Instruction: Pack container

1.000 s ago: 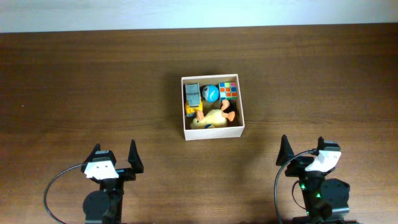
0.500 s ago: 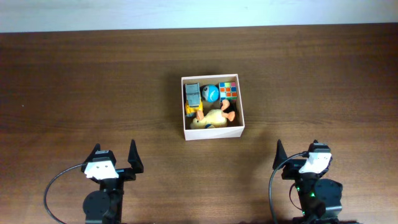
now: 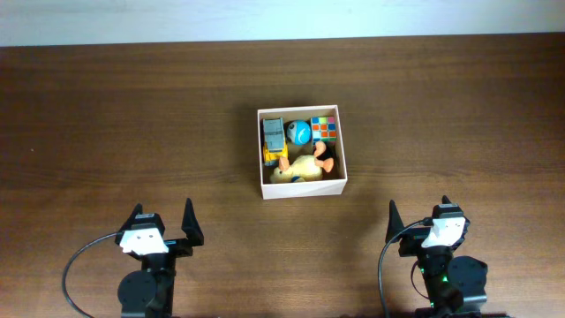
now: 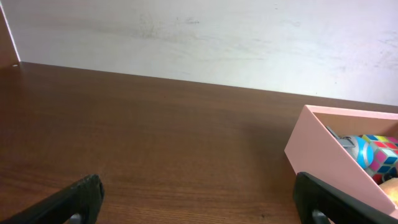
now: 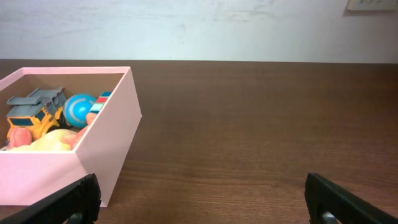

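The container, a square white-walled box with a brown inside, stands mid-table. In it lie a grey and yellow toy truck, a blue ball, a colour cube and a yellow plush duck. My left gripper is at the near left edge, open and holding nothing, well short of the box. My right gripper is at the near right edge, open too. In the left wrist view the container is at the right, beyond the left gripper. From the right wrist, the container appears at the left, ahead of the right gripper.
Bare dark wooden tabletop surrounds the box on all sides. A white wall runs along the far edge. Black cables loop beside each arm base.
My right gripper has drawn back toward the near edge and slightly left, turning to point straight ahead. The left arm and the box with its toys have not moved.
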